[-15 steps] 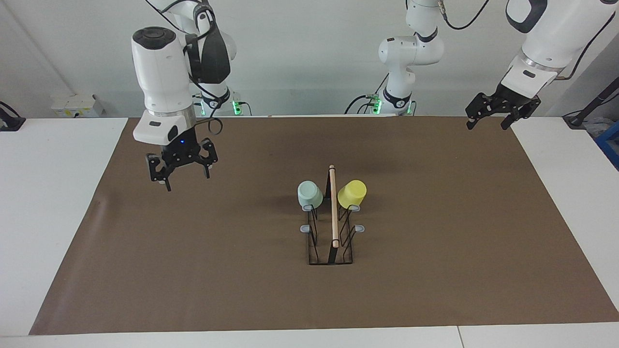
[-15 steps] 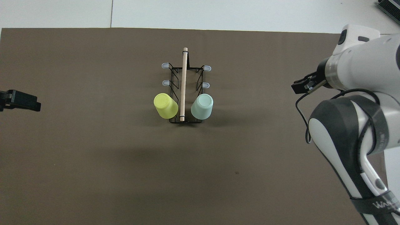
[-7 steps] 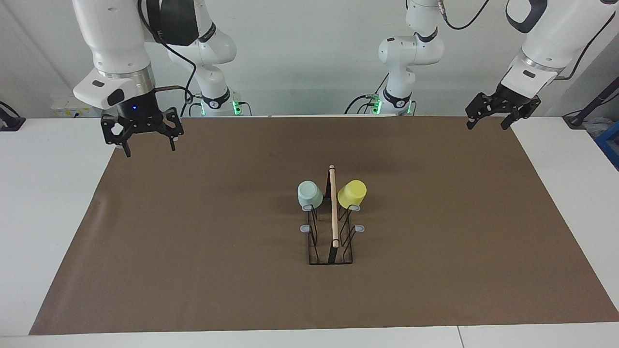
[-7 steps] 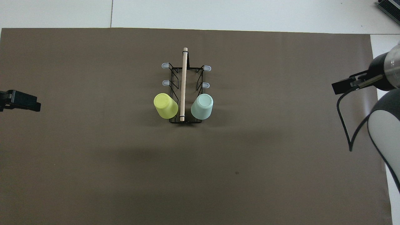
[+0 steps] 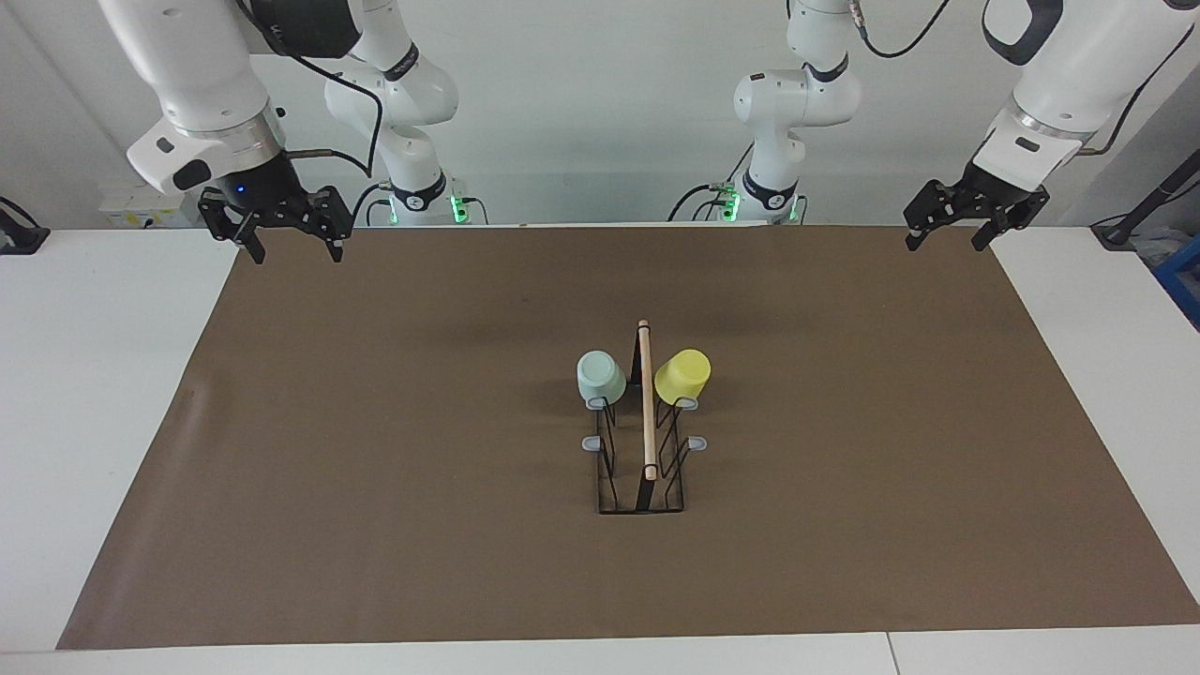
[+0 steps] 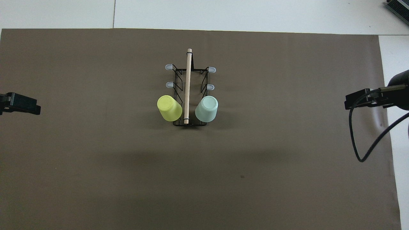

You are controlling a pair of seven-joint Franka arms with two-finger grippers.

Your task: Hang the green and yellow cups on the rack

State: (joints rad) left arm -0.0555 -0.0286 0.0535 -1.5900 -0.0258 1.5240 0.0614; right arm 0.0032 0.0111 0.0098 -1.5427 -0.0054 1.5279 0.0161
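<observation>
Brown matting is carrying a rack [image 5: 642, 441] holding the green cup [image 5: 600, 377] and yellow cup [image 5: 682, 375] upside down, both claws, right gripper [image 5: 292, 246] and left gripper [image 5: 945, 234], hanging open and empty over opposite corners, seemingly finishing.

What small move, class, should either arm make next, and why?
Probably none beyond parking. The green cup and yellow cup both sit upturned on the rack, and the right gripper and left gripper hang open and empty over the mat's corners.

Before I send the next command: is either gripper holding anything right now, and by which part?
Nothing is held. The left gripper and right gripper are open and empty above the table's corners. The green cup and yellow cup sit upside down on the rack.
</observation>
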